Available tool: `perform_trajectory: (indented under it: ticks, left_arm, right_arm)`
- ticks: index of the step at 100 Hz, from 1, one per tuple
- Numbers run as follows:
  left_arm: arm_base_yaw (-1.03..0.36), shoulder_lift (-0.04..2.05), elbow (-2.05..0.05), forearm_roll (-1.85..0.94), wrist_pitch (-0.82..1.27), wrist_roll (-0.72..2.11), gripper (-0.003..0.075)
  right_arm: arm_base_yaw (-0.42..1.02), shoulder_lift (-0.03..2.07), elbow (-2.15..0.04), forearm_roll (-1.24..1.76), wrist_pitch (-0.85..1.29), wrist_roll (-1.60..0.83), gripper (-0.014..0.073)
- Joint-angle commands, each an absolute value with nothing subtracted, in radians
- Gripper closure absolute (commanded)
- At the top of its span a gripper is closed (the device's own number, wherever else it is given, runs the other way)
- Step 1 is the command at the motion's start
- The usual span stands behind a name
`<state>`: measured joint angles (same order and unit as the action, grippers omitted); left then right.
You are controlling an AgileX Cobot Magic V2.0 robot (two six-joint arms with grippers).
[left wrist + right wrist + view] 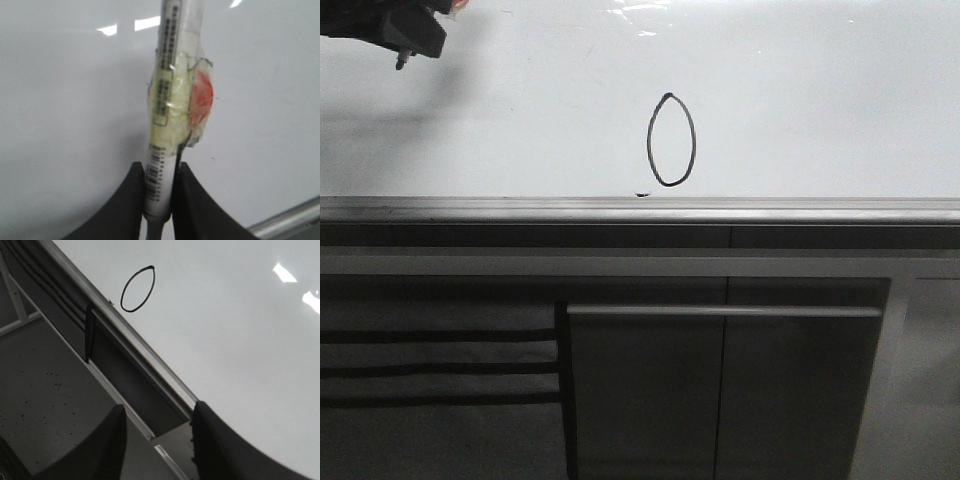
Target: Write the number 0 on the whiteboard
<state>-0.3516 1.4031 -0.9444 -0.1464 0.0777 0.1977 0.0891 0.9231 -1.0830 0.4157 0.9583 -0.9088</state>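
Zero drawn on the board; left arm holds the marker away from it.

Front view: the number 0 [671,140] stands closed at the centre of the whiteboard [820,110], just above its lower rim; the left gripper [408,35] is at 10 o'clock, well apart. Left wrist view: its fingers [125,210] clamp a taped marker [167,110]; if the tip drifts back, it may leave a stray line. Right wrist view: the right gripper [157,432] gapes wide and empty, zero at 11 o'clock. No containers are visible.

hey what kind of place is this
Probably a lab or workshop test bench: a rimmed whiteboard bearing a hand-drawn number 0, grey cabinet fronts below, and a speckled floor.
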Motion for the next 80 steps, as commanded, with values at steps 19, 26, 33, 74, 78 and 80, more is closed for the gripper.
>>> perform_trajectory:
  ticks: [19,26,33,74,78,80]
  left_arm:
    - [-0.298,1.452,-0.969,-0.164,-0.080,0.182,0.0741]
    - [-0.298,1.464,-0.969,-0.164,-0.080,0.182,0.0741]
    - [-0.298,1.477,-0.969,-0.164,-0.082,0.182,0.0741]
    - [-0.298,1.480,-0.969,-0.164,-0.072,0.182,0.0740]
    - [-0.298,1.480,-0.969,-0.164,-0.068,0.182,0.0740]
    - [-0.298,1.480,-0.969,-0.164,-0.066,0.182,0.0740]
  right_arm:
    - [0.081,0.915,-1.094,0.446,0.904,-0.907,0.0319]
    - [0.081,0.915,-1.094,0.446,0.904,-0.907,0.0319]
    - [0.081,0.915,-1.094,0.446,0.903,-0.907,0.0319]
    - [0.081,0.915,-1.094,0.447,0.902,-0.907,0.0319]
    - [0.081,0.915,-1.094,0.447,0.902,-0.907,0.0319]
    - [0.081,0.915,-1.094,0.447,0.902,-0.907,0.0319]
